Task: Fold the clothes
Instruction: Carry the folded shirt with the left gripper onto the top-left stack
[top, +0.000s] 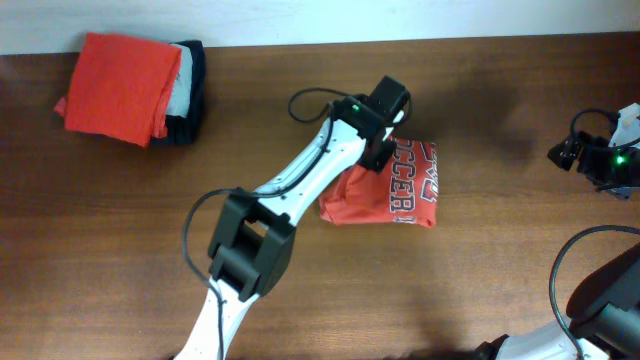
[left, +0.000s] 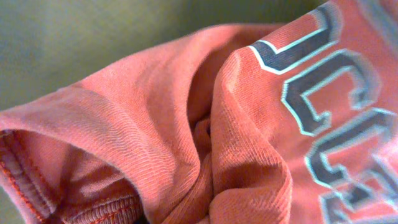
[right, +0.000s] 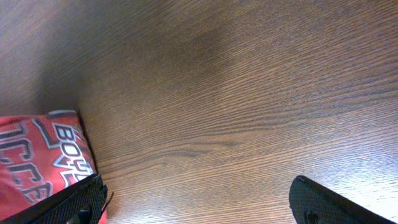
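Three views, one table (top: 480, 250)
Overhead looks straight down; left wrist hugs the shirt (left: 186, 124) (fabric fills it); right wrist, low, catches its lettered edge.

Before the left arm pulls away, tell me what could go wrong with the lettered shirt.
1. The left gripper is lifting the upper corner of the T-shirt, and cloth bunches right against its camera. A caught layer could drag along and undo the fold.
2. The right gripper hangs open well off to the side, so nothing would pin the T-shirt if it slides.
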